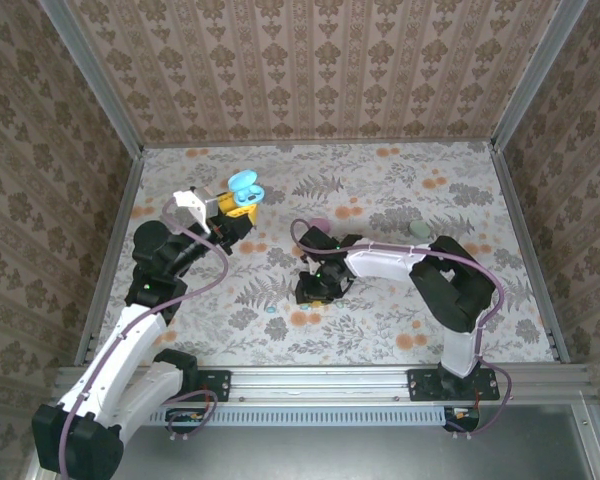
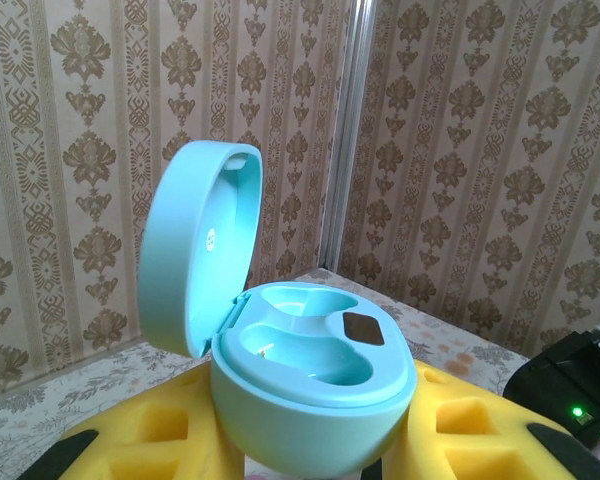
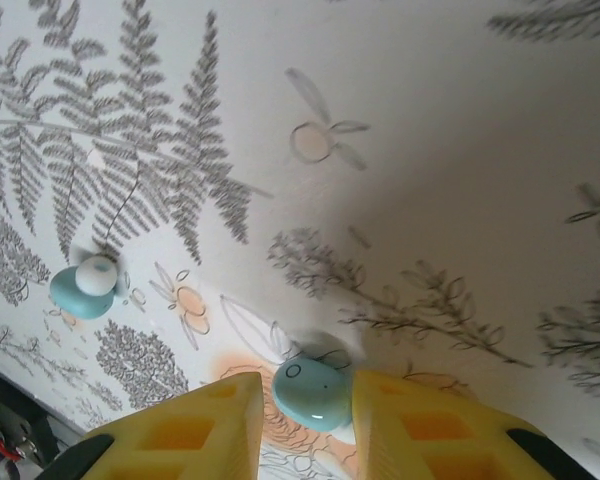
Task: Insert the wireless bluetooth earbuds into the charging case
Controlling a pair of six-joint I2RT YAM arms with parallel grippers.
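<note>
Right gripper [image 3: 307, 400] stands part-open astride one mint bud [image 3: 313, 392] lying on the mat [image 3: 460, 150]; one finger seems to touch it, a sliver of mat shows at the other. A second bud [image 3: 85, 285], mint with a white tip, lies well apart. Left gripper [image 2: 315, 445] is clamped on one mint case [image 2: 310, 400], raised, lid open, two wells showing. Both grippers' fingers run off frame. From above, one pink lump [image 1: 320, 222] and one pale teal lump [image 1: 417, 230] are too small to identify

Mint case [image 2: 310, 400] (lid open), teal earbuds [image 3: 312, 392] — lying apart
</note>
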